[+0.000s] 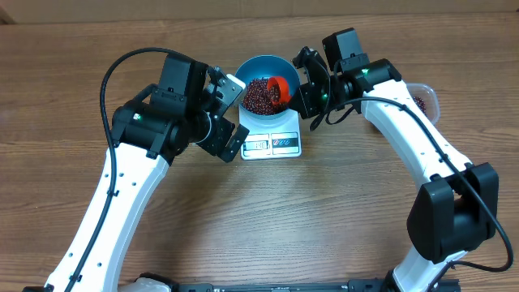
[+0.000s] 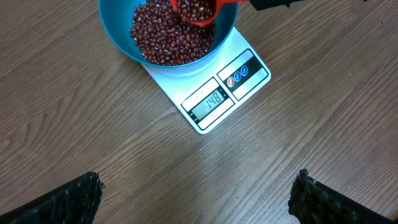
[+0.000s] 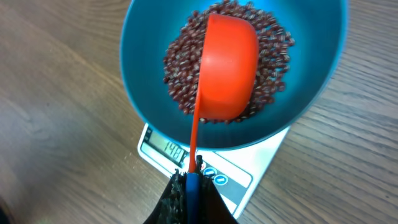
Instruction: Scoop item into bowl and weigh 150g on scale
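Many beans (image 3: 180, 81) in bowl (image 3: 142, 56) beyond right jaws tight on orange scoop (image 3: 227, 68) handle; left jaws wide, empty.

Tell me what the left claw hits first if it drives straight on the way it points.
Probably bare table just short of the scale; the open left claw looks tilted down at it. Depth is unclear, so the scale's near corner could come first.

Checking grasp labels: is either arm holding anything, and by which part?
Right gripper is shut on the red scoop, its fingers pinching the end of the thin handle, cup over the bowl. Left gripper is open, holding nothing.
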You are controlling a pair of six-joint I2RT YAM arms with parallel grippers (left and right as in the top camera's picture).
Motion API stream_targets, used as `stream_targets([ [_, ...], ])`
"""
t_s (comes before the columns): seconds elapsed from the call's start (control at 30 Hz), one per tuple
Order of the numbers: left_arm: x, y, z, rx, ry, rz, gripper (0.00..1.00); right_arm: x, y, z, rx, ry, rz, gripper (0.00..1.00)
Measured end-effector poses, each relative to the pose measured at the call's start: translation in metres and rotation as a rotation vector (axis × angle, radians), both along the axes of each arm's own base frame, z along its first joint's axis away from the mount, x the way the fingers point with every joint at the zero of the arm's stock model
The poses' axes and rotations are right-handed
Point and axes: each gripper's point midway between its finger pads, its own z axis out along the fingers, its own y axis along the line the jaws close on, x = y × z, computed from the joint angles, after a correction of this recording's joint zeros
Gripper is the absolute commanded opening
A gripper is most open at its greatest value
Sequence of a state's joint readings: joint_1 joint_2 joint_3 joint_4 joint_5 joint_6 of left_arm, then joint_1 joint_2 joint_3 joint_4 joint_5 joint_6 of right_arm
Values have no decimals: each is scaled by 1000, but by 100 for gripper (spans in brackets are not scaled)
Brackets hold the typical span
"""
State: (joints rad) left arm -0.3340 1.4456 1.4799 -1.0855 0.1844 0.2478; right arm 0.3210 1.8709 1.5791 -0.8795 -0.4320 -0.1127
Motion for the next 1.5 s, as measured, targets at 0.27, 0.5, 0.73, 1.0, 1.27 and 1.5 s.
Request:
stream_targets([
  [0.27, 0, 0, 0, 0, 0, 0, 100, 1, 0, 1, 4, 0, -2, 4],
  [0.5, 0, 0, 0, 0, 0, 0, 100, 1, 1, 1, 5, 0, -2, 4],
  [0.73, 0, 0, 0, 0, 0, 0, 100, 0, 1, 1, 7, 0, -2, 4],
  [1.0, 0, 0, 0, 0, 0, 0, 99, 0, 1, 1, 7, 0, -1, 4],
  [1.27, 0, 0, 0, 0, 0, 0, 100, -5, 4, 2, 20, -2, 53, 4],
  [1.5, 0, 0, 0, 0, 0, 0, 100, -1, 2, 2, 16, -3, 15, 4],
])
